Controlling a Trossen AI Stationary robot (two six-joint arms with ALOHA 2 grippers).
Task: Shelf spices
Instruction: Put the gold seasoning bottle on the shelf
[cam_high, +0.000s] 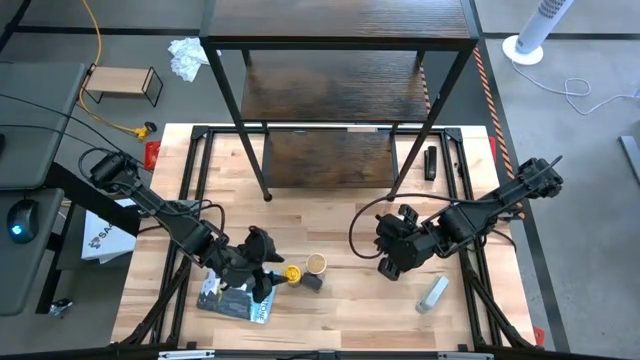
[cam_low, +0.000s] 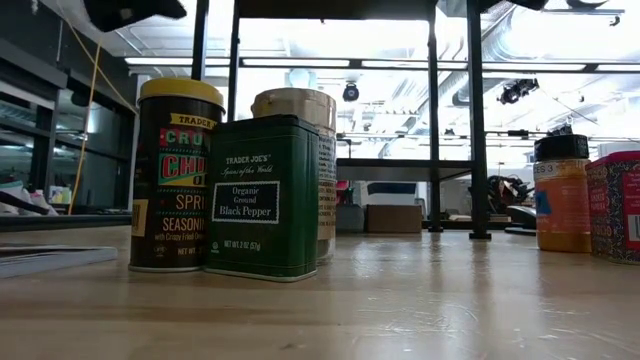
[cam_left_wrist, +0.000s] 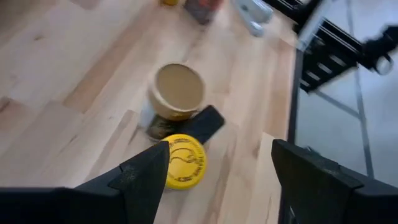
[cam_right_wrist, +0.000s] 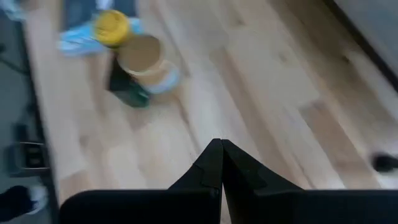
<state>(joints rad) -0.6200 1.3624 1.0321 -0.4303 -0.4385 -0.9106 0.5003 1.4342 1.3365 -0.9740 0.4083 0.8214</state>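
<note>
Reaching for the First Jar, Shelf Bare

Spread wide and holding nothing, the left gripper (cam_left_wrist: 214, 171) hangs just above the yellow-lidded jar (cam_left_wrist: 182, 160), its jaws standing to either side of the lid without touching it. The tan-lidded jar (cam_left_wrist: 178, 91) and the black-pepper tin (cam_left_wrist: 198, 124) stand touching it in a tight cluster near the front middle of the desk (cam_high: 340, 315). A blue-grey packet (cam_high: 232, 302) lies just beside them under the left arm.

Pressed fully together and empty, the right gripper (cam_right_wrist: 221, 163) waits over bare wood to the right of that cluster. A grey-white tube (cam_high: 432, 293) lies near the front right.

From table height, the brown jar (cam_low: 562, 192) and the red one (cam_low: 618, 205) stand side by side, well apart from the cluster.

Nothing rests on the shelf (cam_high: 338, 20) that can be seen; its dark boards at the back look bare. By that showing the task has hardly begun: all five spices are on the desk, and each has to be lifted and set up there.
</note>
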